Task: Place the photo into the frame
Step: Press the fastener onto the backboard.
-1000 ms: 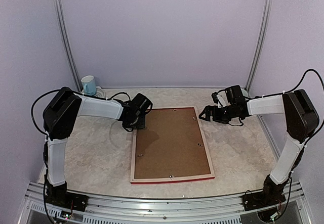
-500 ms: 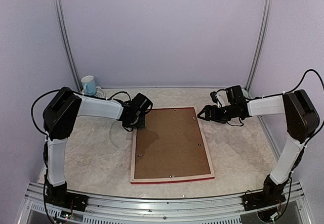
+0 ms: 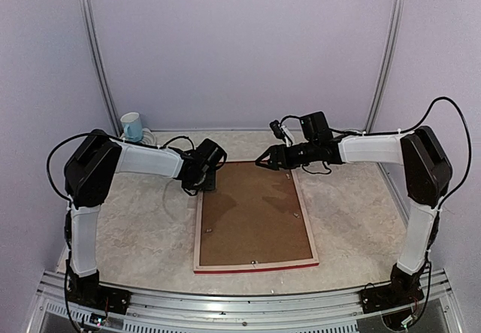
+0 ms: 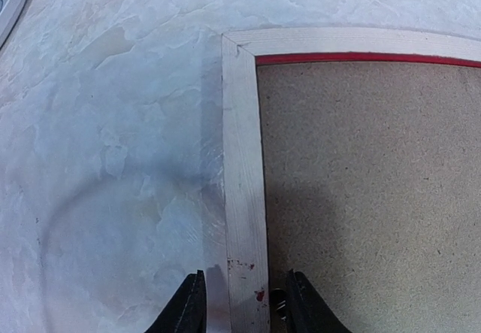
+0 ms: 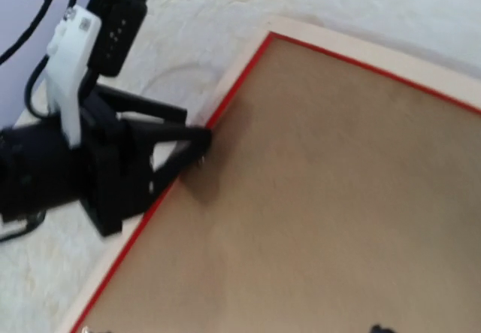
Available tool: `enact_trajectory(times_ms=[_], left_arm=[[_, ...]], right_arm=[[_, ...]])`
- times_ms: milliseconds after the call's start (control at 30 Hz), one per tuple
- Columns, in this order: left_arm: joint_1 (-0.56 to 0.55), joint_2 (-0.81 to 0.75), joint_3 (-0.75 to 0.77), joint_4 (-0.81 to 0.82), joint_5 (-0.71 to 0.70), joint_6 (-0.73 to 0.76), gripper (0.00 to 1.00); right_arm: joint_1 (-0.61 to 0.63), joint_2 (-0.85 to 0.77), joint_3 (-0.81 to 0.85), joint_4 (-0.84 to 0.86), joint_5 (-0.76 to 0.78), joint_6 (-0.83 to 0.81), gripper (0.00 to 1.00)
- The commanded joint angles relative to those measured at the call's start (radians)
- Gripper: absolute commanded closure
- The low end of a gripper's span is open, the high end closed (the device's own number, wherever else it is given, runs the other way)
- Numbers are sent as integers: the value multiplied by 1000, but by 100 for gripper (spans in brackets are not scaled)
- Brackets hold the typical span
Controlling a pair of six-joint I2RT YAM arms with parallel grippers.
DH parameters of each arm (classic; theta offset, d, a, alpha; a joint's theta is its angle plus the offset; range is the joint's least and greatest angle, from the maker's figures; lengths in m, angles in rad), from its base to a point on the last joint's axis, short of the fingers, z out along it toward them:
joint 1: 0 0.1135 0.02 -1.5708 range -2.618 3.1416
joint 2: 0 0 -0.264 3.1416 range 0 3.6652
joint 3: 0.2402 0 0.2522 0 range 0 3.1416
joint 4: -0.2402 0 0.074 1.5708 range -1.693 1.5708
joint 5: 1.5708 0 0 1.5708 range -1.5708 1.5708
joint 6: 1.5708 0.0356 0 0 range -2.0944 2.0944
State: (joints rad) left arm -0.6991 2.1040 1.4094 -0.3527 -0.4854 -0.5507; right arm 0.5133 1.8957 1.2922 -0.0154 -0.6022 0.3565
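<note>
the frame (image 3: 198, 235) lies face down on the worktop (image 3: 135, 228), brown backing board (image 3: 252, 213) up; the photo is out of sight. the left end effector (image 4: 244, 303) straddles its left rail, jaws apart. the right end effector (image 3: 264, 160), also apart, has swung over the far edge, probably for the board.

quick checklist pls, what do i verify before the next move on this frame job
1. The frame lies back up on the table: ok.
2. The backing board is out of the frame: not ok, it sits inside the rails.
3. The photo is at hand: cannot tell, none in view.
4. The left gripper is clamped on the left rail: not ok, its open jaws only straddle the rail near the far corner.
5. The right gripper is open over the far rail: ok. Whether it touches anything: cannot tell.
</note>
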Motion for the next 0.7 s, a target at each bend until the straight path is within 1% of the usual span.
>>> enact_trajectory(times_ms=[0,133,267,467,633,667], left_arm=[[6,41,21,-26,-3,9,64],[7,52,21,-26,4,8,66],[7,53,13,-27,5,5,67],[6,53,12,-35,3,1,72],[6,66,20,-46,8,0,74],[6,66,19,-46,10,-1,76]], right_arm=[[37,136,153,-102,25,4,28],[56,247,253,-135,17,17,30],[76,322,299,-146,13,21,31],[82,373,308,-154,17,29,30],[82,384,297,-158,25,27,30],[82,384,295,-158,26,27,30]])
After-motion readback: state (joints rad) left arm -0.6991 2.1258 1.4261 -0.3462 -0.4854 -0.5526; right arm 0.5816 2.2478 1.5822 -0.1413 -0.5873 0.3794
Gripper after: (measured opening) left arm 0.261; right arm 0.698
